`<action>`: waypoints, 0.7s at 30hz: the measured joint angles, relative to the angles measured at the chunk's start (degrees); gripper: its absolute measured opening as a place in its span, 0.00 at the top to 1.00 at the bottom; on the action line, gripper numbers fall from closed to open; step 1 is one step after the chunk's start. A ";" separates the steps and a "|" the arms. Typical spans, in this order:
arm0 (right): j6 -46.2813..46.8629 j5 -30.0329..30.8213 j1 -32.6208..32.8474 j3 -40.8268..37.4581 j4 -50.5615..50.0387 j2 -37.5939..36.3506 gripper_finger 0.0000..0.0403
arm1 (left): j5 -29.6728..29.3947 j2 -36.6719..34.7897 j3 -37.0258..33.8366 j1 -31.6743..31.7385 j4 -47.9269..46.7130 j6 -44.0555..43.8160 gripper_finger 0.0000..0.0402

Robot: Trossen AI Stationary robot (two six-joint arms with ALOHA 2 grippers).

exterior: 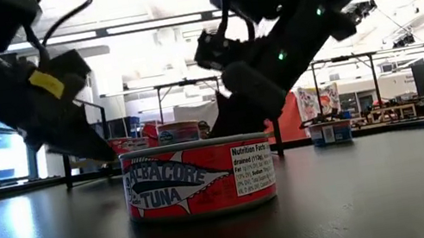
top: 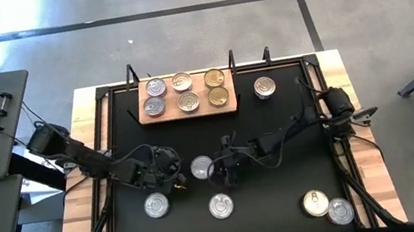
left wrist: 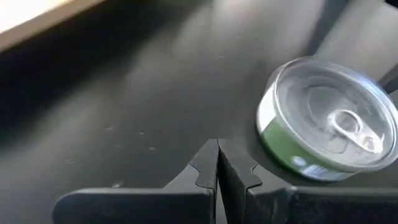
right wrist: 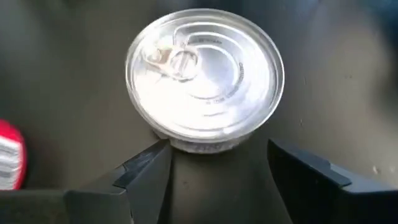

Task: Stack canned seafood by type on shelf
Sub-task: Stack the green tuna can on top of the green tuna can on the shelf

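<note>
Locate the right gripper (top: 217,167) near the middle of the black table (top: 288,195). Its jaws are spread wide and hold nothing. In the right wrist view, a silver-topped can (right wrist: 204,79) stands upright just ahead of the two open fingers (right wrist: 146,168), centred on the gap between them but not yet inside it. In the high view this same can (top: 202,167) sits between the two grippers, just beside the right one.

Locate the left gripper (top: 173,172) on the other side of that can. Its fingers (left wrist: 208,168) are pressed together with nothing between them. In the left wrist view, the can shows a green side (left wrist: 292,146) and lies off to one side of the closed fingertips, near but apart.

Note the wooden shelf (top: 189,112) at the far edge of the table. It carries six cans in two rows: four silver-topped, two gold-topped (top: 216,86). One further can (top: 265,87) stands on the table just beside the shelf.

Note the remaining loose cans on the near half: a red-sided tuna can (exterior: 199,180), one silver can (top: 156,204), and a touching pair (top: 327,206) toward the right corner.
</note>
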 joint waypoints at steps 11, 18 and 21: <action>5.98 3.12 -1.06 -0.04 0.05 0.70 0.35 | -0.93 4.04 0.64 -2.79 14.18 14.03 1.00; 8.68 3.33 0.12 -0.09 -0.02 0.72 0.35 | -0.21 3.26 1.40 -4.98 24.16 28.27 0.98; 8.79 3.33 0.34 -0.09 0.12 0.72 0.35 | -0.10 3.30 1.40 -5.51 25.28 31.06 0.91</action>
